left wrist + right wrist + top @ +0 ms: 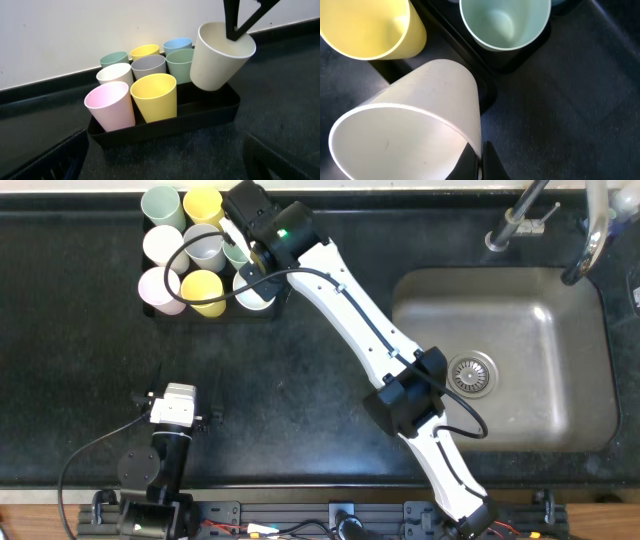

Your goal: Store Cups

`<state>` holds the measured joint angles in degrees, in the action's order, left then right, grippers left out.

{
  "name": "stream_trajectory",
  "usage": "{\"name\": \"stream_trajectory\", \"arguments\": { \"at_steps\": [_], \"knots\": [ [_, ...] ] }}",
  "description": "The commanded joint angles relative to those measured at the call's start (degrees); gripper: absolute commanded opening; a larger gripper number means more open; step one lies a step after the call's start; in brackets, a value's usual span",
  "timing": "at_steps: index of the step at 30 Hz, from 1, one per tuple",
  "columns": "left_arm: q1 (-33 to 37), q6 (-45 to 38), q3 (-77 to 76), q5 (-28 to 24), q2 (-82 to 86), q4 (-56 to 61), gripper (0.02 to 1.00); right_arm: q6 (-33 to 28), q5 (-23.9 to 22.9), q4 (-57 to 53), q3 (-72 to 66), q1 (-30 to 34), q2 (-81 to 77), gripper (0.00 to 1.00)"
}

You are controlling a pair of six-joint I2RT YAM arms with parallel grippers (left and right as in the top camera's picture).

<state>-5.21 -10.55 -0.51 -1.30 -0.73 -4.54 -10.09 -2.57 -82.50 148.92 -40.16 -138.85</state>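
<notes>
**Cup held tilted over the tray corner**

The right gripper (236, 31) is pinching the rim of a white cup (220, 55), with one finger inside the cup and one outside. The cup leans over, and its bottom hangs over the free corner spot of the black tray (200, 117). A front yellow cup (154, 97) and a mint cup (180, 62) are just beside that spot.

More cups stand upright in the tray: a pink cup (110, 105) in the front row, a small white cup (115, 75) and a grey cup (148, 66) in the middle row, and a green cup (114, 59), a back yellow cup (145, 51) and a blue cup (177, 45) in the row by the wall.

The left gripper (165, 160) has its fingers spread wide and holds nothing. It sits low over the dark counter (300, 380), well apart from the tray. A metal sink (560, 420) is set into the counter on the right.
</notes>
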Motion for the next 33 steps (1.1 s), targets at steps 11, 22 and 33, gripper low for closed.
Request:
{"name": "stream_trajectory", "arguments": {
  "at_steps": [11,22,33],
  "knots": [
    [0.15,-0.57,0.07,-0.13,0.57,-0.22,0.998,-1.97,-0.22,0.63,1.95,-0.7,-3.85,0.045],
    [0.15,-0.57,0.07,-0.13,0.57,-0.24,0.998,-3.54,-0.39,0.37,1.92,-0.7,-5.95,0.042],
    [0.15,-0.57,0.07,-0.13,0.57,-0.24,0.998,-4.13,-0.42,0.22,1.92,-0.7,-7.02,0.045]
  ]
}}
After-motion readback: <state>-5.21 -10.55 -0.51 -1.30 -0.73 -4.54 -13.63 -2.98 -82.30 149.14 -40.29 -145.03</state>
